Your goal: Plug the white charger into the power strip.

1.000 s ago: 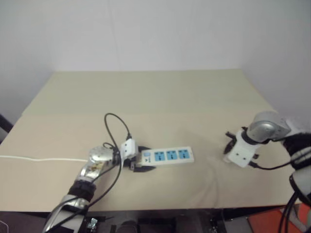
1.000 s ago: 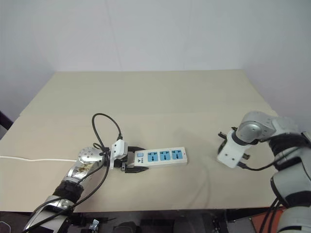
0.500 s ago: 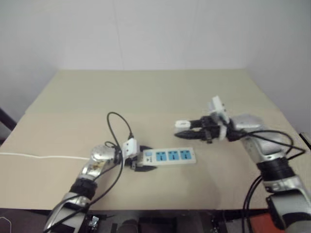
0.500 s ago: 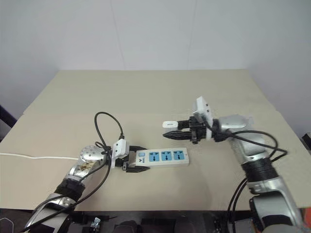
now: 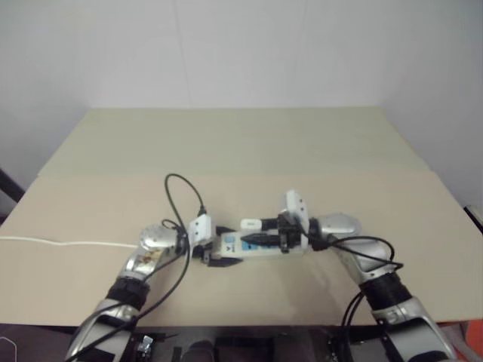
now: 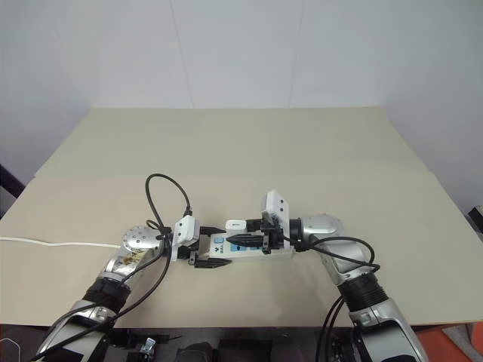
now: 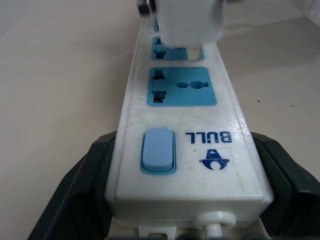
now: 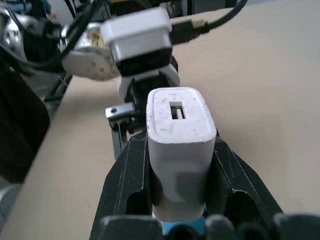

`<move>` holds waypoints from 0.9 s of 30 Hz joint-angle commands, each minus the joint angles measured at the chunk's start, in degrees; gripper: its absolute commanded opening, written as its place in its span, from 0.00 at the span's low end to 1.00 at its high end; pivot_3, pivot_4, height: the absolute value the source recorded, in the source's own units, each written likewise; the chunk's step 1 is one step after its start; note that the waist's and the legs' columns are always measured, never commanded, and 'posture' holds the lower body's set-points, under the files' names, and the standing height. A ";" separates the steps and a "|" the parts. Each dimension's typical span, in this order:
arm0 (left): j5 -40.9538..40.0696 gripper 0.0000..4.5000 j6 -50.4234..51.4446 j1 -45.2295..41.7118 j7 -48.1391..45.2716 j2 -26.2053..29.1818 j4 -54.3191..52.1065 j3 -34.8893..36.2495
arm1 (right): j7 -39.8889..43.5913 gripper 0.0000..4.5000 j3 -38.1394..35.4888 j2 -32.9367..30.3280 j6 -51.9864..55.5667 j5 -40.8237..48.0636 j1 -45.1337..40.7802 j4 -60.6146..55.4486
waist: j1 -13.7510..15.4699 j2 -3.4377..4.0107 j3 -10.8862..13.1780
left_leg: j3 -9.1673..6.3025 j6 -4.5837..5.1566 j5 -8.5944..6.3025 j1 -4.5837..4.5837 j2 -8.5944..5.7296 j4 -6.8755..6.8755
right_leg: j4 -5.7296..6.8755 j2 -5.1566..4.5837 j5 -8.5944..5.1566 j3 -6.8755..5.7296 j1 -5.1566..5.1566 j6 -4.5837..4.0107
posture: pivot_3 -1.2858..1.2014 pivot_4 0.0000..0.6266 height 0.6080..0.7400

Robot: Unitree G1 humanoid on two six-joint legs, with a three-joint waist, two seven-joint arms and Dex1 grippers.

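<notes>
Desk: your beige flat desk (image 6: 249, 143) fills the middle of the head frames; a thin white cord (image 6: 53, 244) runs in from the left edge.
Left tool: lower left of centre, your left tool (image 6: 210, 247) has its two black fingers (image 7: 75, 187) spread wide around the switch end of the strip, one on each side.
Power strip: the long white plastic power strip with blue socket faces (image 7: 182, 125) lies flat on the desk at lower centre, small blue switch (image 7: 158, 150) nearest the left tool.
Charger: the small white cube-shaped charger (image 8: 177, 135) hangs just above the strip, over the socket faces.
Right tool: right of centre, your right tool (image 6: 240, 232) is clamped tight on the charger, pointing toward the left tool.
</notes>
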 commanded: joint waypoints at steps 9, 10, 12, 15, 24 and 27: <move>0.47 0.73 0.82 0.83 -1.88 0.95 -1.27 -1.42 | 1.78 0.25 -0.10 3.95 -6.20 -4.86 -4.07 7.71 | -0.06 0.00 0.00 | -0.01 0.00 0.00 0.01 0.01 0.00 | -0.01 0.01 0.00 0.00 0.00 0.00 | 0.52 0.24 1.00; 0.51 0.73 0.81 0.73 -1.85 0.84 -1.13 -1.45 | 2.29 0.25 0.10 3.96 -6.12 -5.06 -4.20 7.86 | -0.05 0.00 0.00 | -0.01 0.00 0.00 0.00 0.01 0.00 | -0.01 0.00 0.00 0.00 0.00 0.00 | 0.52 0.24 1.00; 0.51 0.73 0.86 0.64 -1.79 0.66 -1.11 -1.47 | 3.72 0.25 0.52 3.66 -5.85 -5.40 -4.03 7.73 | -0.02 0.00 0.00 | -0.01 0.00 0.00 0.00 0.00 0.00 | -0.01 0.00 0.00 0.00 0.00 0.00 | 0.52 0.24 1.00; 0.51 0.73 0.81 0.60 -1.81 0.53 -1.08 -1.40 | 5.00 0.25 0.60 3.18 -5.79 -6.00 -3.54 7.83 | 0.00 0.00 0.00 | -0.01 0.00 0.00 0.01 0.00 0.00 | -0.01 0.00 0.00 0.00 0.01 0.00 | 0.52 0.24 1.00; 0.41 0.73 0.72 0.53 -2.02 0.90 -0.93 -1.18 | 5.24 0.45 0.23 2.94 -6.03 -7.70 -3.06 12.78 | 0.03 0.00 0.00 | -0.01 0.00 0.00 0.02 0.00 0.00 | -0.02 0.00 0.00 0.00 0.03 0.00 | 0.52 0.24 1.00; 0.37 0.73 0.88 0.68 -2.03 1.22 -1.19 -1.05 | 5.73 0.68 0.48 2.78 -6.38 -7.97 -2.48 12.54 | 0.03 0.00 0.00 | -0.01 0.00 0.00 0.07 0.00 0.00 | -0.03 0.00 0.00 -0.01 0.09 0.00 | 0.52 0.24 1.00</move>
